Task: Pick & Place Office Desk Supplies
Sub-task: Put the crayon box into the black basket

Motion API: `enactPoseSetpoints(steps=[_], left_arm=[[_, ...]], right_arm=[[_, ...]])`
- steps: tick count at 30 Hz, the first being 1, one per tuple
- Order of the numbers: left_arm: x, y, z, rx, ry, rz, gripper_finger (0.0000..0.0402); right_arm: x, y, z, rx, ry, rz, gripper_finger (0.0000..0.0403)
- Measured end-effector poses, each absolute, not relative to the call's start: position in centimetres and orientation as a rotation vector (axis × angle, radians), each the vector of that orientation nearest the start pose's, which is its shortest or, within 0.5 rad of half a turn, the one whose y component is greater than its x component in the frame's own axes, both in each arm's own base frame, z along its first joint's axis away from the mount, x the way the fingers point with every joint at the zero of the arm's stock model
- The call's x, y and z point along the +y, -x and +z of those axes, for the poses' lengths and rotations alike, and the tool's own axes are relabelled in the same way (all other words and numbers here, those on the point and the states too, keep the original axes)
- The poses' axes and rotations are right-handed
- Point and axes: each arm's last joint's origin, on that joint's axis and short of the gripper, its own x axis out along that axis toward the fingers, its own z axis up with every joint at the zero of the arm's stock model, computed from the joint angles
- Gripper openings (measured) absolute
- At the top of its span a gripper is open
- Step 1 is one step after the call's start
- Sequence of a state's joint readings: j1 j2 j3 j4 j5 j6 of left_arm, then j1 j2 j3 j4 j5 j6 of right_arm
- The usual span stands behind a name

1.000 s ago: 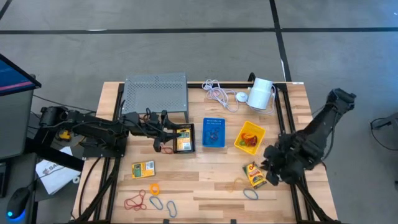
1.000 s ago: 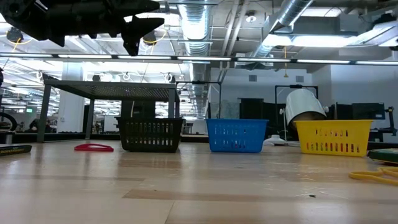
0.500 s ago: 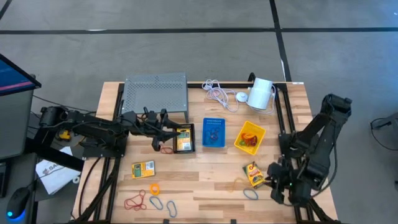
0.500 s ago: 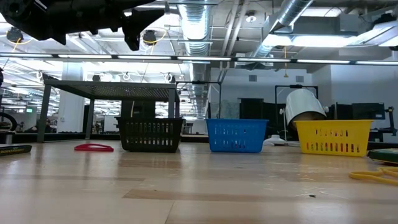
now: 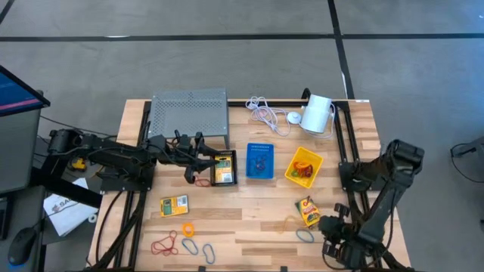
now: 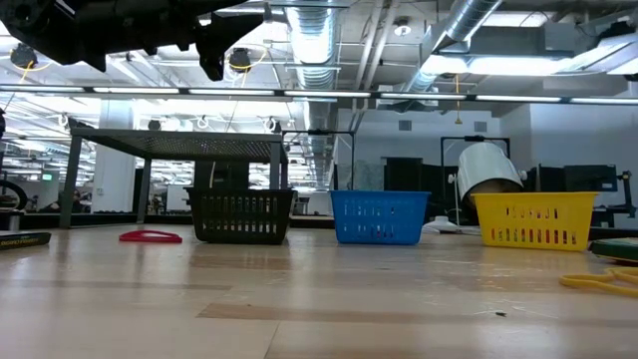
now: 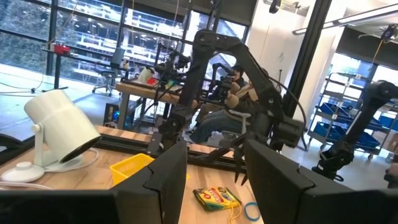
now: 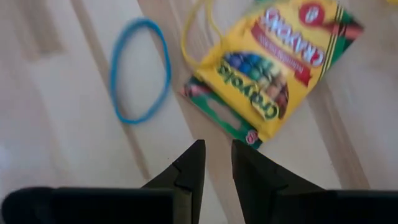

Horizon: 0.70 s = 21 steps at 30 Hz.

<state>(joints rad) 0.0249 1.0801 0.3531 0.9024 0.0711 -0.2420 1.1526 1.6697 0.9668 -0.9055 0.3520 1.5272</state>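
Right wrist view was the useful one here: the right gripper (image 8: 215, 163) hung over the wood with its two fingers nearly together, only a thin slit between them, and nothing was in them. Just ahead of the fingertips lay the yellow crayon packet (image 8: 272, 70), flat on the table, and off to one side of it the blue loop (image 8: 140, 70), with a thin yellow loop (image 8: 198, 34) partly tucked under the packet's far edge.

From the high view the right gripper (image 5: 338, 239) sat at the near edge of the table, a bit short of that same packet (image 5: 309, 212) and close beside the blue loop (image 5: 304, 236). The yellow bin (image 5: 303, 167) was further out beyond the packet, already with some stuff in it.

The left gripper (image 5: 198, 163) was parked right beside the black bin (image 5: 222, 167), fingers (image 7: 163, 180) apart and empty as far as I could see (a red loop (image 5: 202, 181) lay on the table just by it).

My read: this was the approach step for the right arm, nothing picked yet. With the fingers that narrow it looked lined up for a thin thing like the blue loop, not the packet. Next move would need it to shift over the loop's rim, come down to the wood, pinch one strand, then carry it to a bin.
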Motion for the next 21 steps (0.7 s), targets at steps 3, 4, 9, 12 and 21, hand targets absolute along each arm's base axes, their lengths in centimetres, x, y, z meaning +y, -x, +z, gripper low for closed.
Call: enactPoseSetpoints(steps=[3,4,9,12,21], left_arm=[[0.3,-21.4,23.5,-0.169,0.233,-0.067,0.0158],[0.3,-21.4,23.5,-0.169,0.234,-0.067,0.0158],[0.3,-21.4,23.5,-0.168,0.234,-0.067,0.0158],[0.3,-21.4,23.5,-0.169,0.234,-0.067,0.0158],[0.3,-21.4,23.5,-0.169,0.234,-0.067,0.0158]], right_arm=[[24.5,-11.6,14.8,1.243,-0.147,-0.375,0.0074],[24.6,-11.5,14.6,1.249,-0.134,-0.379,0.0074],[25.4,-11.5,14.3,1.269,-0.036,-0.409,0.0074],[25.7,-11.7,14.0,1.283,0.062,-0.43,0.0074],[27.3,-12.4,13.0,1.327,0.246,-0.397,0.0074]])
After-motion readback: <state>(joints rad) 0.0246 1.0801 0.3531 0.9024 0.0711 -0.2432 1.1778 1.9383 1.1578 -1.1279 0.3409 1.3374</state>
